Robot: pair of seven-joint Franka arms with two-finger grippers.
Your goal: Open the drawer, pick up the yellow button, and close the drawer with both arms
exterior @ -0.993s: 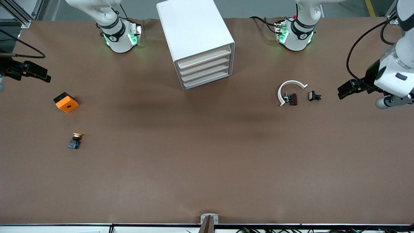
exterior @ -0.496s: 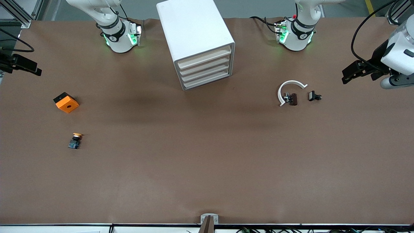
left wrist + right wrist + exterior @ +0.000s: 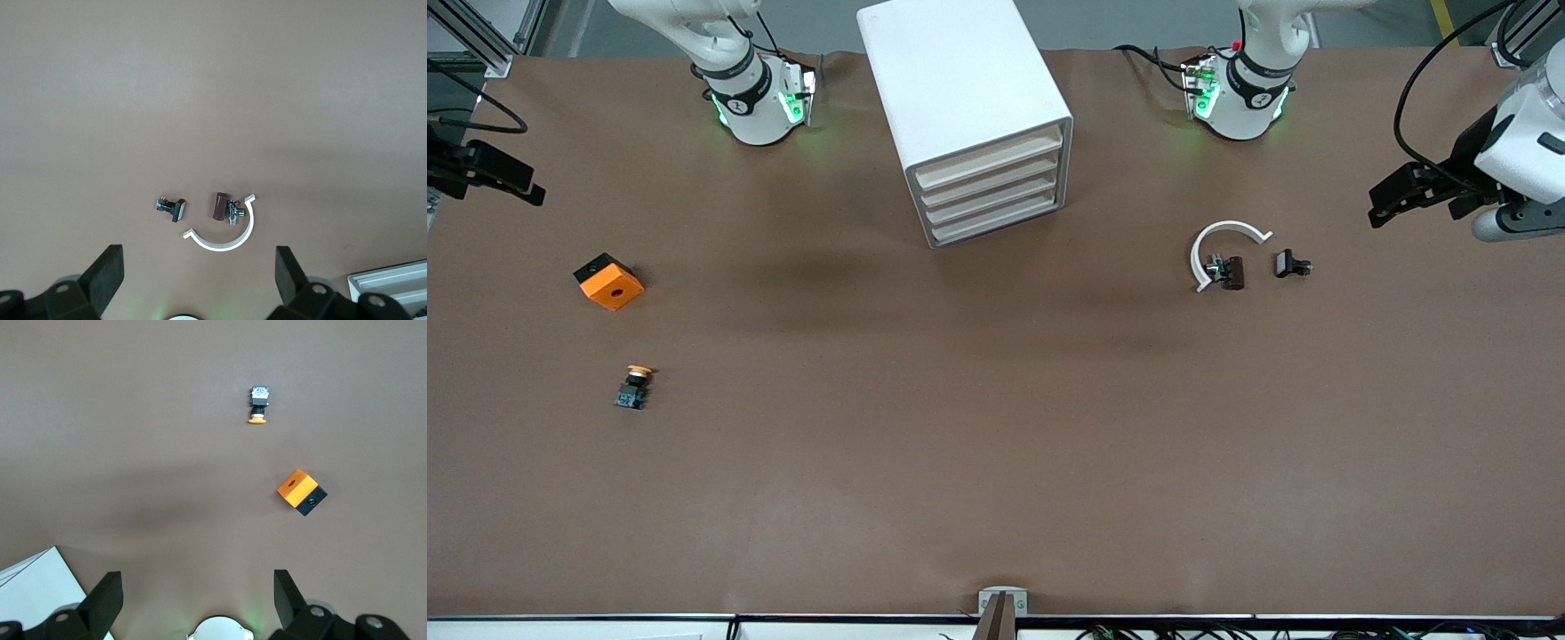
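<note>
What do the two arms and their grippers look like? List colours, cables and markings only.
Both arms are glossy white with black joint bands. Each round white base glows with green lights and bears a small dark mark; the other base also shows a red spot. Black cables loop along both arms. The left gripper and right gripper are matt black, with wedge-shaped black fingers.

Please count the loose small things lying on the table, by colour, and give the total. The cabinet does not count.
Orange: 2, the button and the square block
White: 1, the curved strip
Dark: 2, the brown piece and the black clip
Total: 5
</note>
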